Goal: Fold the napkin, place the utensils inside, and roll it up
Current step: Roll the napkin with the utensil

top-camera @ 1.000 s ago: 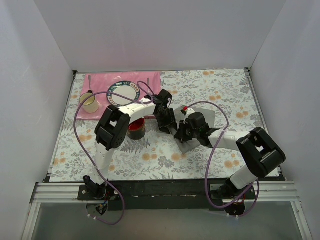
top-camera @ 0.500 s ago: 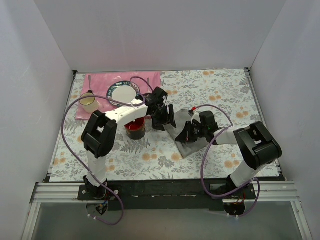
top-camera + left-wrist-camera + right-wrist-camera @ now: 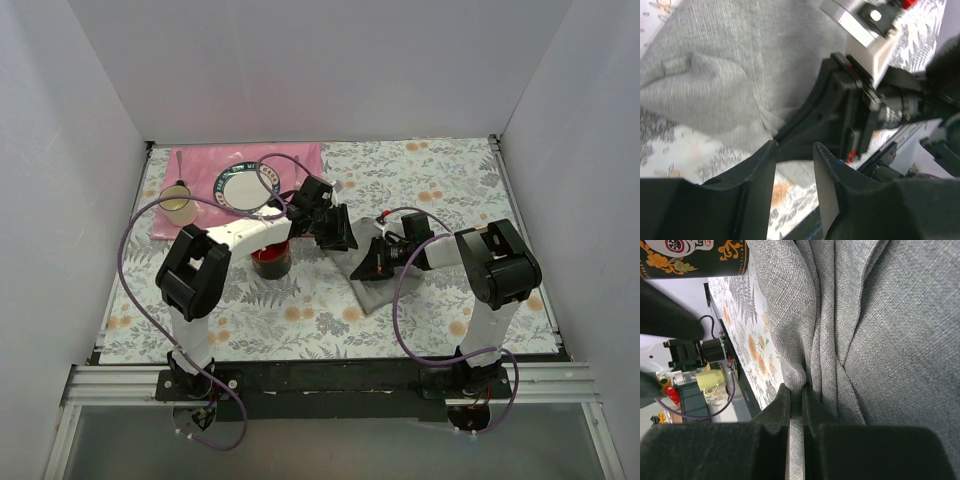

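The grey napkin (image 3: 373, 293) lies bunched on the floral tablecloth, under the right gripper. It fills the right wrist view (image 3: 880, 315) in folds and shows in the left wrist view (image 3: 715, 75). My right gripper (image 3: 374, 263) is shut on a fold of the napkin (image 3: 796, 390), low over the cloth. My left gripper (image 3: 337, 228) is open and empty (image 3: 792, 150), just left of the right gripper and pointing at it. No green-handled utensil shows in any view.
A red and black mug (image 3: 272, 260) stands just left of the left gripper, and also shows in the right wrist view (image 3: 690, 255). A plate (image 3: 246, 188) and a pink placemat (image 3: 195, 162) lie at the far left. A pale cup (image 3: 180, 207) stands beside them.
The right arm has folded in closer, its gripper staying on the napkin. The napkin's far part has drawn together under the gripper. The left gripper has moved a little farther and up.
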You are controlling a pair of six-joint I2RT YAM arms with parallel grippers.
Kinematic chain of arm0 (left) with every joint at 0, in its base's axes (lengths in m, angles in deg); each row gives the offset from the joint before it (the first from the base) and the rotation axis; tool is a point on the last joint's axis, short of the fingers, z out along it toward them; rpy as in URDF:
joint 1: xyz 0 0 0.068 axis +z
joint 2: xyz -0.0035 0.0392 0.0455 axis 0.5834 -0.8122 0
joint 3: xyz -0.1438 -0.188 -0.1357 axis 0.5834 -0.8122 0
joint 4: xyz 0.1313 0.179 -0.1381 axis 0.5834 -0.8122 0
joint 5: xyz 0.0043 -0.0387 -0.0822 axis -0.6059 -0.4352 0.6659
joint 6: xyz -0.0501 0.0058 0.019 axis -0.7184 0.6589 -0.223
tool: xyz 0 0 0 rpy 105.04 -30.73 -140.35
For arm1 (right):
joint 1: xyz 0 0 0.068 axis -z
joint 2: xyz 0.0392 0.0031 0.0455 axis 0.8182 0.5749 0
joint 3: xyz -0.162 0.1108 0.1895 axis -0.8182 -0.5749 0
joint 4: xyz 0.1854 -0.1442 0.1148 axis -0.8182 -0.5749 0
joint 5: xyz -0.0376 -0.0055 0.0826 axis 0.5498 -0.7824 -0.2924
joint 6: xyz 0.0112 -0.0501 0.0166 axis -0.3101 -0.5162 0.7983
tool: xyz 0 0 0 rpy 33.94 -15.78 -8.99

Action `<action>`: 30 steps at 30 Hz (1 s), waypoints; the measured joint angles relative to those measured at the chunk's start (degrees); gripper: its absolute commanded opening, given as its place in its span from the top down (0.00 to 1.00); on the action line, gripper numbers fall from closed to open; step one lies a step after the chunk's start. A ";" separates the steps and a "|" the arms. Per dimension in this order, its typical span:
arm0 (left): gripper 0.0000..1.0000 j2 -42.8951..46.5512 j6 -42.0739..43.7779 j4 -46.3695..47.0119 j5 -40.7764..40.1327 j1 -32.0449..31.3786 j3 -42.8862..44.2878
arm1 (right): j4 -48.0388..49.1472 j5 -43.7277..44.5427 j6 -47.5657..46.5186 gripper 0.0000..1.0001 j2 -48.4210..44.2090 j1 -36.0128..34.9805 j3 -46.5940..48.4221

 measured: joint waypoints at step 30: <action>1.00 -13.33 -4.26 11.45 4.96 3.82 -1.09 | -34.07 17.68 -20.33 0.32 -6.32 -0.81 16.11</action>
